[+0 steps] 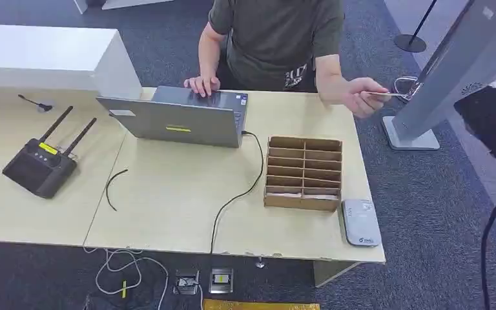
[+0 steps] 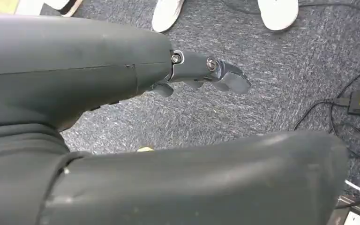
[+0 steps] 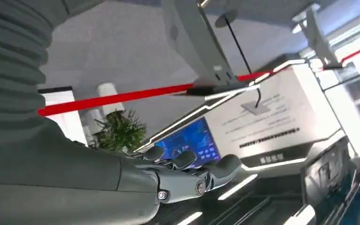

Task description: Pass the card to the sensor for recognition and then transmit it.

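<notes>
Seen from the head: card [image 1: 380, 94] pinched flat in a person's hand [image 1: 360, 95] at 1 o'clock, held out past the table's far right corner toward the grey kiosk [image 1: 453, 64]. Person's other hand [image 1: 201, 84] resting on the laptop [image 1: 181, 116] at 12 o'clock. Cable [image 1: 239, 194] running from the laptop's right side down over the near edge of the table [image 1: 168, 213]. Cardboard organizer [image 1: 304, 172] with 2 columns of slots at 3 o'clock from table centre; small grey sensor [image 1: 360, 222] just beside its near right corner, at the table edge. Black router [image 1: 40, 165] with 2 antennas at 9 o'clock, short black wire [image 1: 113, 187] lying between it and the laptop cable.

Left hand [image 2: 201, 75] hanging over grey carpet, fingers extended, holding nothing. Right hand [image 3: 187, 173] raised, facing a lit blue screen and red strip; fingers extended and slightly apart, nothing in them. Dark part of the right arm [image 1: 494, 123] at the right edge, near the kiosk, well apart from the card.
</notes>
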You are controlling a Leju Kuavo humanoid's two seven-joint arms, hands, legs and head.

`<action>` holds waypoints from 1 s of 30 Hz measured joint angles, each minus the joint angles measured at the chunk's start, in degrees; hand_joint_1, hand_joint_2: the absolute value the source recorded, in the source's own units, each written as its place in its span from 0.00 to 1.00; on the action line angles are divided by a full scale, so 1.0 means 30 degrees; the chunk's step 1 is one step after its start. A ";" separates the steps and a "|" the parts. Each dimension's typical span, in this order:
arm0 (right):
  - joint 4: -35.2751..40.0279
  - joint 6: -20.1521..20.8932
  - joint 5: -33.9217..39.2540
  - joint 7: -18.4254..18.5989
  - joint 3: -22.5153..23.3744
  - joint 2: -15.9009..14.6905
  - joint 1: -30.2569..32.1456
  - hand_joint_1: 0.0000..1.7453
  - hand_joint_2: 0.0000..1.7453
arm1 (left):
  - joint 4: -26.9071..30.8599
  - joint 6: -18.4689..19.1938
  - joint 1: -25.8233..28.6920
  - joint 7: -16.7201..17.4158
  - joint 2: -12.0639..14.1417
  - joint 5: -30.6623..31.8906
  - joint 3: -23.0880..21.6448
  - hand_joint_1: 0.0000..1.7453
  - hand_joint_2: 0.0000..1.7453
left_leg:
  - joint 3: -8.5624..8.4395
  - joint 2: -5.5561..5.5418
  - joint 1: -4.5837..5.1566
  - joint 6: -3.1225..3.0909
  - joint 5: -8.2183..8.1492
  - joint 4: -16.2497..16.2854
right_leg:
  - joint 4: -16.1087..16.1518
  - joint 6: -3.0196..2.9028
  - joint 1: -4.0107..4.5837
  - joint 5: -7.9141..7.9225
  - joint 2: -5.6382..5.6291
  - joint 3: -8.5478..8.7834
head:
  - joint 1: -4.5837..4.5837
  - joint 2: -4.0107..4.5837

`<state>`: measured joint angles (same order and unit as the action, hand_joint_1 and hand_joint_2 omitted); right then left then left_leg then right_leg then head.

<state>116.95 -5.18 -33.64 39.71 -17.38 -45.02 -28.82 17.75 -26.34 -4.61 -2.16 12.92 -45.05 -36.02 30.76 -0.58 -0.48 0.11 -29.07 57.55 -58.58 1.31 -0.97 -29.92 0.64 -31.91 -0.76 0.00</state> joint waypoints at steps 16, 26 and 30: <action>-0.1871 0.1107 -0.0197 0.0051 -0.5097 0.0670 -0.0973 0.00 1.00 | 0.0007 0.0590 -0.0178 0.0802 -0.0007 0.2410 0.0342 0.00 0.00 | -0.0005 0.0006 0.0000 0.0001 0.0000 0.0003 | 0.0004 0.0000 0.0001 0.0000 -0.0014 -0.0022 | -0.0007 0.0007; -0.2630 0.1260 0.0022 0.0058 -0.6621 0.1042 -0.0976 1.00 1.00 | 0.0007 0.0976 -0.0315 0.1071 -0.0007 0.3111 0.0823 0.00 0.00 | -0.0006 0.0010 -0.0001 0.0001 0.0000 0.0003 | 0.0005 0.0000 0.0003 0.0000 -0.0014 -0.0023 | -0.0007 0.0000; -0.2877 0.1246 -0.0088 0.0066 -0.6890 0.1063 -0.0992 1.00 1.00 | 0.0007 0.1115 -0.0385 0.1188 -0.0007 0.3672 0.1085 0.00 0.00 | -0.0008 0.0010 -0.0001 0.0001 0.0000 0.0005 | 0.0006 0.0000 0.0002 0.0000 -0.0012 -0.0022 | 0.0000 0.0000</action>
<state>108.32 -1.44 -33.90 39.91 -38.05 -41.83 -31.79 17.77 -22.99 -5.76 1.40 12.90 -34.03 -32.76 30.74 -0.55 -0.48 0.11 -29.07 57.56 -58.56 1.31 -0.96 -29.92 0.60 -31.98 -0.76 0.00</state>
